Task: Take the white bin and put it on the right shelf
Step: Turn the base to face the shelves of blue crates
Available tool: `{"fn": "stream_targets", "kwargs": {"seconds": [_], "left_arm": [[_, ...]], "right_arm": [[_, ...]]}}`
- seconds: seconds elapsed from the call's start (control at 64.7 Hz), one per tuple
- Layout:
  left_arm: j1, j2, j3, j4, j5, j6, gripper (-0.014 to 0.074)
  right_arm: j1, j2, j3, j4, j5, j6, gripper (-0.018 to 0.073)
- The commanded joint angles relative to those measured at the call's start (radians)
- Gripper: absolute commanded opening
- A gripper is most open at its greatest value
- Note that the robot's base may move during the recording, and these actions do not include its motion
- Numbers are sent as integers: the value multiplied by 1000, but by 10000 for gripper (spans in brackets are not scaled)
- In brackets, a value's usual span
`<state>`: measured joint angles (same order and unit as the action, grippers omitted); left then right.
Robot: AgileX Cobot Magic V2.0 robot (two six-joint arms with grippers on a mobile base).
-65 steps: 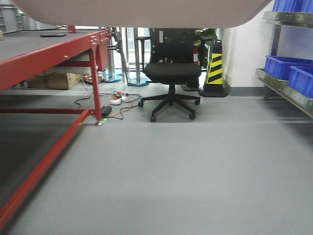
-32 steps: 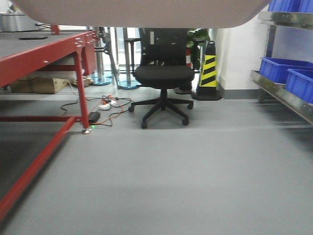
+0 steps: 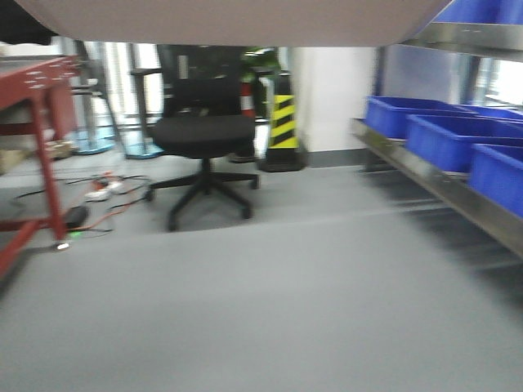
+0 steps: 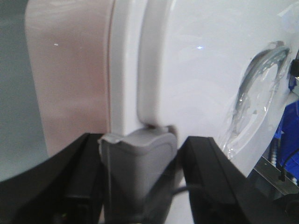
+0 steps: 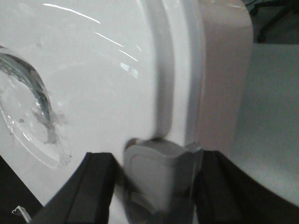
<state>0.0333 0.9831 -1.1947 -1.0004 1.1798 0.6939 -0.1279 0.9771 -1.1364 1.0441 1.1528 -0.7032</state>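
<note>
White bin (image 3: 229, 20) off floor, underside filling top of front view. Left gripper (image 4: 140, 142) clamped across grey latch (image 4: 138, 163) at one end of bin; right gripper (image 5: 156, 156) clamped likewise on opposite latch (image 5: 159, 179). Right shelf (image 3: 441, 184) ahead-right, carrying blue crates (image 3: 445, 135). Office chair (image 3: 204, 135) ahead-left. Front view blurred.

Recorded: one white bin (image 4: 196, 70); several blue crates (image 3: 445, 135), right of frame; one black office chair (image 3: 204, 135); one striped cone (image 3: 283, 122); one red desk (image 3: 33, 77).
</note>
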Motion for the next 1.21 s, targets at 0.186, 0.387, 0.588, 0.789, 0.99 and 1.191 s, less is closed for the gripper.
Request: {"fn": "stream_targets", "kwargs": {"seconds": [0.186, 0.387, 0.588, 0.789, 0.99, 1.191], "left_arm": [[-26, -15, -27, -189, 124, 21, 187], [-26, -15, -27, -189, 124, 21, 187], [-26, -15, -27, -189, 124, 21, 187], [-26, -15, -27, -189, 124, 21, 187], [-26, -15, -27, -189, 124, 21, 187], [-26, -15, -27, -189, 124, 21, 187]], "right_arm": [[21, -21, -30, 252, 128, -13, 351], [21, -21, -30, 252, 128, -13, 351], [21, -21, -30, 252, 128, -13, 351], [21, -21, -30, 252, 128, -13, 351], [21, -21, -30, 252, 128, -13, 351], [21, -21, -30, 252, 128, -13, 351]]}}
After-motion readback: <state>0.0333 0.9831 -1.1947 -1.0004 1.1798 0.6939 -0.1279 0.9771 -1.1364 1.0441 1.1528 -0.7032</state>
